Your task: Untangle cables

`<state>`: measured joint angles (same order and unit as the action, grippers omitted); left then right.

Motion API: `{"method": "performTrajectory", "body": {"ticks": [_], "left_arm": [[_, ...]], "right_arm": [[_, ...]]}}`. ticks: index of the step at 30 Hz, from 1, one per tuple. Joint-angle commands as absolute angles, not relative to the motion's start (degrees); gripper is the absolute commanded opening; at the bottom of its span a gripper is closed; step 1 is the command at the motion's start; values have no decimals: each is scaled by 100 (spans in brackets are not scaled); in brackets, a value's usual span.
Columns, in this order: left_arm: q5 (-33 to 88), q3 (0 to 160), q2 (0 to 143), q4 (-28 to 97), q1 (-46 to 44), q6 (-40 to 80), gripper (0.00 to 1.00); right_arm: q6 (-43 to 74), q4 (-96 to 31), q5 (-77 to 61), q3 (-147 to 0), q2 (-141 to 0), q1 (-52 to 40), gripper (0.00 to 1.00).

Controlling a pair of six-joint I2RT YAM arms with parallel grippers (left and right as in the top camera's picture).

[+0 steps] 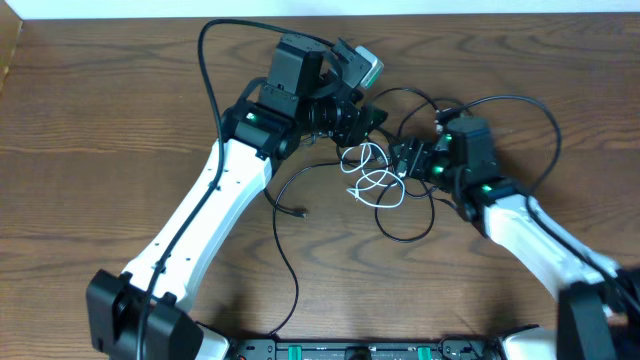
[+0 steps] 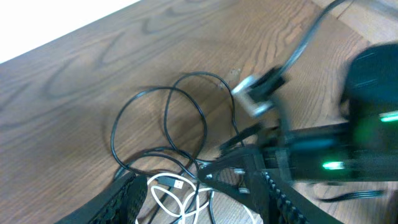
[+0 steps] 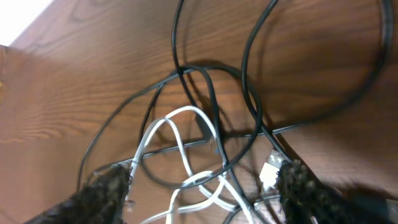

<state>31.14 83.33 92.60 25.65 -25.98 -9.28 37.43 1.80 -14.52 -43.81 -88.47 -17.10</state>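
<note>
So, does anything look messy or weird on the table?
Yes. The white cable is snarled up with the black cable in the middle of the table. Their loops cross over and under each other in one messy heap instead of lying apart.

The desk (image 1: pixel 90 120) is brown wood with darker wavy grain. On it, the white cable (image 1: pixel 375 187) lies pale against the thin black cable (image 1: pixel 284 243) looped around it. Flanking the white cable, the left arm (image 1: pixel 215 210) and right arm (image 1: pixel 530 235) have white shells, black joints and small green lights. A small plug (image 3: pixel 269 169) beside the white cable seems white too, though it is blurred.
</note>
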Motion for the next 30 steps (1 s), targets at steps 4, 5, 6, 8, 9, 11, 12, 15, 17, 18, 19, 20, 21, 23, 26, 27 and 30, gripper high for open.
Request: {"method": "performTrajectory", "body": {"ticks": [4, 5, 6, 8, 9, 11, 12, 15, 17, 18, 19, 20, 21, 23, 26, 27, 30], "left_arm": [[2888, 8359, 9002, 2606, -2567, -1024, 59], [2888, 8359, 9002, 2606, -2567, -1024, 59], [2888, 8359, 9002, 2606, -2567, -1026, 59], [2888, 8359, 9002, 2606, -2567, -1026, 59], [2888, 8359, 9002, 2606, -2567, -1026, 59], [2888, 8359, 9002, 2606, -2567, -1026, 59], [2888, 8359, 9002, 2606, -2567, -1026, 59], [2888, 8359, 9002, 2606, -2567, -1026, 59], [2888, 8359, 9002, 2609, -2567, -1026, 59], [2888, 8359, 9002, 2609, -2567, -1026, 59], [2888, 8359, 9002, 2611, -2567, -1024, 60], [2888, 8359, 9002, 2611, -2567, -1024, 59], [2888, 8359, 9002, 2611, -2567, -1026, 59], [2888, 8359, 9002, 2613, -2567, -1026, 59], [2888, 8359, 9002, 2626, -2567, -1026, 60], [2886, 8359, 9002, 2628, -2567, -1026, 59], [2886, 8359, 9002, 2628, -2567, -1026, 59]], "right_arm": [[4228, 1288, -1413, -4414, -10101, -2036, 62], [4285, 1356, -1466, -4414, -10219, -2043, 62], [4338, 1365, -1476, -4414, -10298, -2043, 60], [4388, 1369, -1474, -4414, -10431, -2040, 60], [4386, 1380, -1474, -4414, -10473, -2040, 60], [4388, 1424, -1476, -4414, -10490, -2040, 57], [4388, 1466, -1505, -4416, -10488, -2040, 55], [4388, 1702, -1695, -4423, -10488, -2029, 42], [4392, 1789, -1717, -4427, -10484, -2029, 25], [4394, 1809, -1739, -4434, -10479, -2029, 16], [4392, 1809, -1769, -4447, -10479, -2029, 11], [4388, 1806, -1820, -4462, -10479, -2029, 8], [4388, 1809, -1841, -4480, -10479, -2029, 8], [4388, 1806, -1863, -4497, -10479, -2029, 11], [4158, 2110, -2204, -4497, -10477, -2029, 1], [4064, 2279, -2346, -4497, -10468, -2029, 1], [4060, 2845, -2602, -4497, -10370, -2010, 1]]}}
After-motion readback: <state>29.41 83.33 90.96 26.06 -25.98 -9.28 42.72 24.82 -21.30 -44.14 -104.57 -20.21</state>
